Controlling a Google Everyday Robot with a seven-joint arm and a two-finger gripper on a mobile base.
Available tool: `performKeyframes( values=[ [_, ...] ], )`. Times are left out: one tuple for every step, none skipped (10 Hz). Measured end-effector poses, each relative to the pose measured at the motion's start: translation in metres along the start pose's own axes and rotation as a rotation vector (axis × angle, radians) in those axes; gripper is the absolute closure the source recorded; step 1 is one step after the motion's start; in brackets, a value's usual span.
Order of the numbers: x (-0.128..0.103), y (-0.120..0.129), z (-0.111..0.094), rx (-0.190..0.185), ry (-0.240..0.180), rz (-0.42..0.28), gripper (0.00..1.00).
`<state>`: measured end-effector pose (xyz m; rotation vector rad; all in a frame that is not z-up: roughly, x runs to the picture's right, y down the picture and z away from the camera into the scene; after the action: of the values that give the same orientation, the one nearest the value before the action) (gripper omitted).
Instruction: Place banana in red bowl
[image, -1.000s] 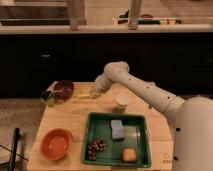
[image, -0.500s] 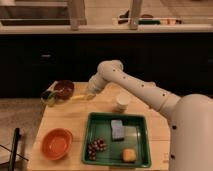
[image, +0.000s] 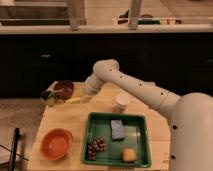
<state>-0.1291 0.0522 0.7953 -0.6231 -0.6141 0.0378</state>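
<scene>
Sliding left — hand (image: 88, 97) carries banana (image: 75, 100).

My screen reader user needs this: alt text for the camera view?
A white robot arm's hand holds the banana beside a dark red bowl on a wooden table, with an orange bowl and green tray nearer.

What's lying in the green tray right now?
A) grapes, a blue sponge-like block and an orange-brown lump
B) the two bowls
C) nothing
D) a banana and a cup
A: the green tray holds grapes, a blue block and an orange-brown lump; the banana is outside it, held above the table by the gripper.
</scene>
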Motion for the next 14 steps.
performKeyframes(
  values=[
    [-0.006, 0.004, 0.001, -0.018, -0.005, -0.012, 1.00],
    [-0.008, 0.009, 0.000, -0.029, -0.007, -0.019, 1.00],
    [-0.010, 0.016, 0.000, -0.041, -0.012, -0.024, 1.00],
    [-0.018, 0.027, 0.001, -0.059, -0.020, -0.037, 1.00],
    [-0.023, 0.033, 0.001, -0.072, -0.027, -0.042, 1.00],
    [-0.029, 0.038, 0.003, -0.085, -0.032, -0.049, 1.00],
    [-0.039, 0.043, 0.007, -0.103, -0.039, -0.061, 1.00],
    [-0.042, 0.051, 0.007, -0.119, -0.047, -0.068, 1.00],
    [-0.044, 0.061, 0.007, -0.136, -0.055, -0.077, 1.00],
    [-0.051, 0.069, 0.010, -0.156, -0.070, -0.092, 1.00],
    [-0.053, 0.074, 0.013, -0.172, -0.080, -0.102, 1.00],
    [-0.056, 0.078, 0.015, -0.183, -0.090, -0.109, 1.00],
    [-0.061, 0.081, 0.019, -0.196, -0.104, -0.118, 1.00],
    [-0.071, 0.086, 0.027, -0.209, -0.122, -0.129, 1.00]
  ],
)
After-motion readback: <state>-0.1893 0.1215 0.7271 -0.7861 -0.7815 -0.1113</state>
